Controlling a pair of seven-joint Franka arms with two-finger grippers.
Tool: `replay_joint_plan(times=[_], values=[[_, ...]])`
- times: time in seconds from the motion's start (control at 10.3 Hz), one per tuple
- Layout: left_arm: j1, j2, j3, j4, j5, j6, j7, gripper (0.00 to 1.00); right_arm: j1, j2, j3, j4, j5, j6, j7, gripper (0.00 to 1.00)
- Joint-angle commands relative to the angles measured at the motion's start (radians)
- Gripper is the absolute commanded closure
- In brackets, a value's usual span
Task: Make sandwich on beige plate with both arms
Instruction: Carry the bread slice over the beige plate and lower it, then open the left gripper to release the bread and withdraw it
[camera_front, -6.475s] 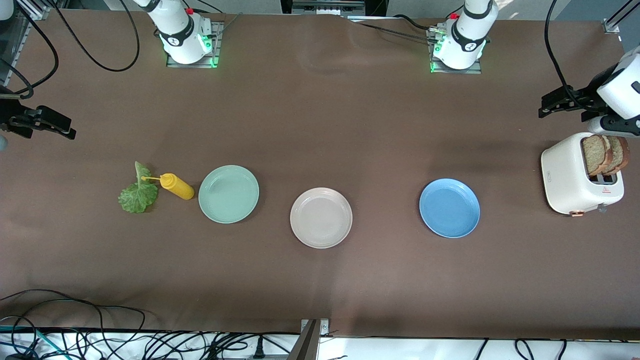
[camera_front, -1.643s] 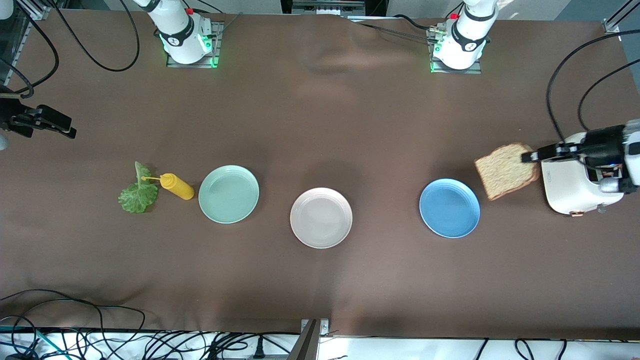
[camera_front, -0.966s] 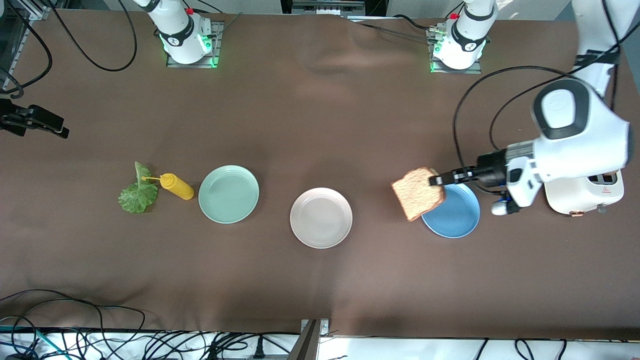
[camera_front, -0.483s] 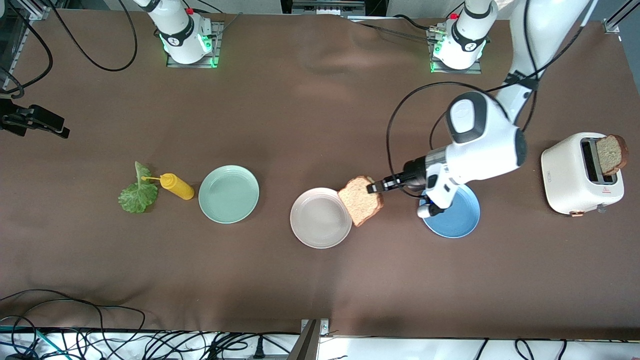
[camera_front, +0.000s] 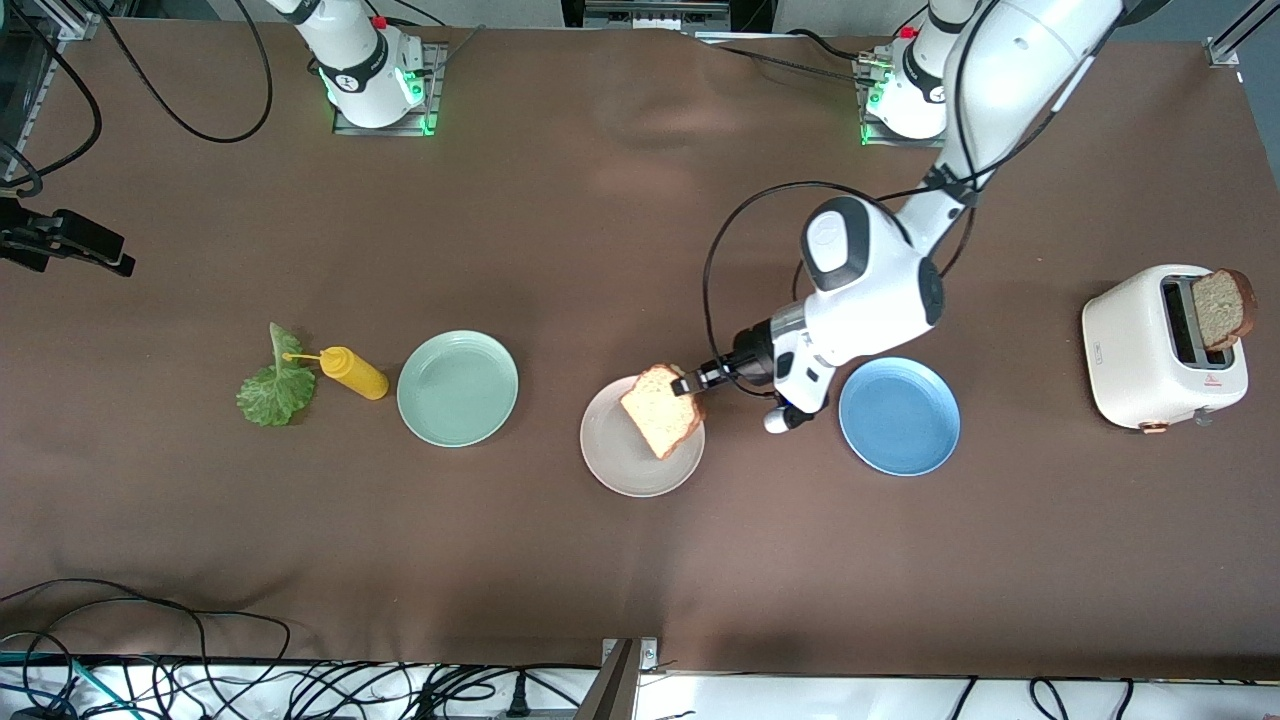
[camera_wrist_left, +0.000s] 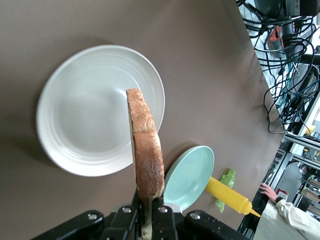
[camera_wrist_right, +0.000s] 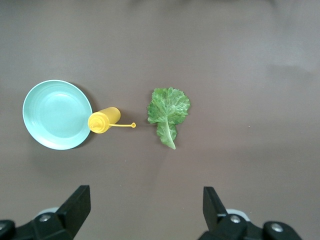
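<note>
Now that the square slice of brown wholegrain bread has travelled from the white toaster to hang tilted over the round beige plastic plate, my left pincer clamps it by one crust edge, so lowering and releasing looks to be the next step. My right pincer waits with jaws wide above the ruffled green lettuce leaf lying on the brown tabletop beside the yellow squeeze bottle and mint green plate. Another slice stands in the white toaster.
</note>
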Motion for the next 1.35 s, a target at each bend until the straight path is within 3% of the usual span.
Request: replay_joint_plan(times=[0.0, 0.39, 0.68, 0.77, 0.87, 0.97, 1.06, 1.26], values=[[-0.051, 0.087, 0.008, 0.077, -0.047, 0.061, 0.004, 1.00, -0.003, -0.004, -0.002, 0.012, 0.018, -0.016, -0.008, 0.00], [-0.076, 0.162, 0.020, 0.180, -0.046, 0.065, 0.001, 1.00, -0.001, -0.004, -0.002, 0.012, 0.016, -0.016, -0.008, 0.00], [-0.087, 0.198, 0.030, 0.203, -0.042, 0.065, 0.001, 1.00, -0.001, -0.002, -0.001, 0.012, 0.014, -0.014, -0.013, 0.00], [-0.088, 0.201, 0.030, 0.203, -0.047, 0.065, 0.001, 0.82, -0.001, 0.001, -0.001, 0.009, 0.013, -0.016, -0.013, 0.00], [-0.088, 0.204, 0.030, 0.203, -0.047, 0.065, -0.004, 0.36, 0.000, 0.004, 0.001, 0.011, 0.011, -0.016, -0.010, 0.00], [-0.088, 0.202, 0.030, 0.203, -0.046, 0.065, -0.004, 0.09, 0.000, 0.004, 0.001, 0.011, 0.013, -0.016, -0.011, 0.00], [-0.085, 0.199, 0.030, 0.203, -0.036, 0.065, 0.001, 0.00, -0.001, 0.006, -0.001, 0.009, 0.014, -0.016, -0.011, 0.00], [-0.053, 0.186, 0.031, 0.188, -0.032, 0.059, 0.002, 0.00, 0.000, 0.013, -0.001, 0.006, 0.014, -0.016, -0.010, 0.00]])
